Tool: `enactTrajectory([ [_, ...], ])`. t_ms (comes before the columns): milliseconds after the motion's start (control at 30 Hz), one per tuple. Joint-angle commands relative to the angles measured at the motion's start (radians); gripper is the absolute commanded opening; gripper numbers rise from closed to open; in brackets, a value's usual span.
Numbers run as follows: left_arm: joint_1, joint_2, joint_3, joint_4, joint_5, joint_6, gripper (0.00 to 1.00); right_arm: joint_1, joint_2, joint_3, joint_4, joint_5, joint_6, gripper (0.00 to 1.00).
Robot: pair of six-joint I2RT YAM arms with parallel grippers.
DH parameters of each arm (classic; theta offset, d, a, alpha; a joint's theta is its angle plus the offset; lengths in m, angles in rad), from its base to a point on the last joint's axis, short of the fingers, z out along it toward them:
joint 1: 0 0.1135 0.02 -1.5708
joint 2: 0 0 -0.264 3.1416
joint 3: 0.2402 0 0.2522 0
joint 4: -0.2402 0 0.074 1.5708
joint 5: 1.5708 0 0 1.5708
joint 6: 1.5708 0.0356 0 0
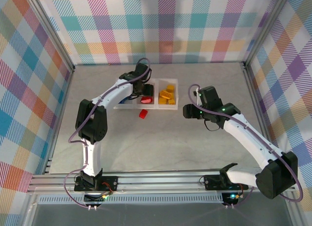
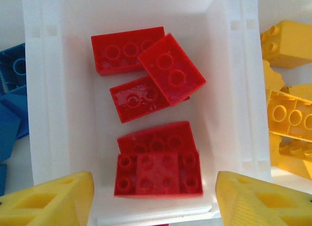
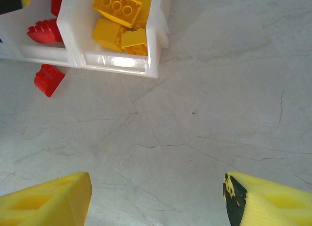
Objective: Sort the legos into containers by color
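A robotics laboratory test cell is indicated. The work area is enclosed by pastel plaid fabric walls stretched on bare aluminium frame posts, with a grey marbled tabletop set inside. A white-and-black jointed left robot arm and a matching right robot arm are bolted to a slotted aluminium rail at the near edge. Purple cables are looped along them. A white plastic three-compartment tray of red, blue and yellow toy bricks is laid on the tabletop.
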Motion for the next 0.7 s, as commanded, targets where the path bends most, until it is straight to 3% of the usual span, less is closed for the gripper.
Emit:
enactTrajectory([
  [0, 0.007, -0.096, -0.051, 0.019, 0.004, 0.003, 0.68, 0.031, 0.024, 0.007, 0.031, 0.01, 0.044, 0.72],
  [267, 0.02, -0.415, -0.311, 0.013, -0.096, -0.069, 0.7, 0.235, 0.169, 0.052, 0.108, 0.136, 0.229, 0.72],
  [467, 0.031, -0.645, -0.507, -0.024, -0.154, -0.135, 0.71, 0.405, 0.378, 0.161, 0.163, 0.262, 0.396, 0.72],
  [667, 0.034, -0.835, -0.612, -0.064, -0.186, -0.185, 0.74, 0.494, 0.617, 0.34, 0.151, 0.381, 0.549, 0.72],
])
